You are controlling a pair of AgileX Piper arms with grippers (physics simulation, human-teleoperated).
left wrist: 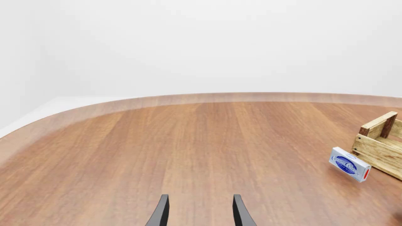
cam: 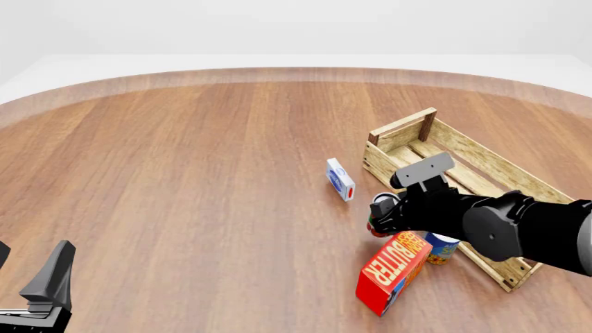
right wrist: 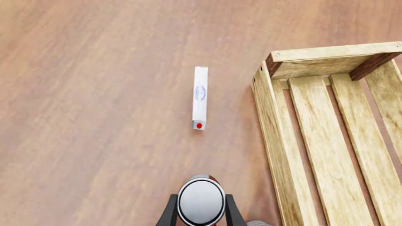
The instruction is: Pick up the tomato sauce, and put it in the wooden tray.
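Note:
The tomato sauce (right wrist: 201,201), a small can with a silvery-white top, stands between the fingers of my right gripper (right wrist: 201,214), which is shut on its sides. In the front view the can (cam: 379,207) sits under the right gripper (cam: 385,216), just left of the wooden tray (cam: 400,128). I cannot tell whether the can is off the table. The tray of pale slats also shows in the right wrist view (right wrist: 276,132) and the left wrist view (left wrist: 377,141). My left gripper (left wrist: 201,214) is open and empty, at the near left of the table (cam: 30,270).
A white and blue box (cam: 340,179) stands on edge left of the tray, also in the right wrist view (right wrist: 199,96) and left wrist view (left wrist: 349,164). A red butter box (cam: 393,272) and a blue-and-yellow can (cam: 442,248) sit by the tray's near corner.

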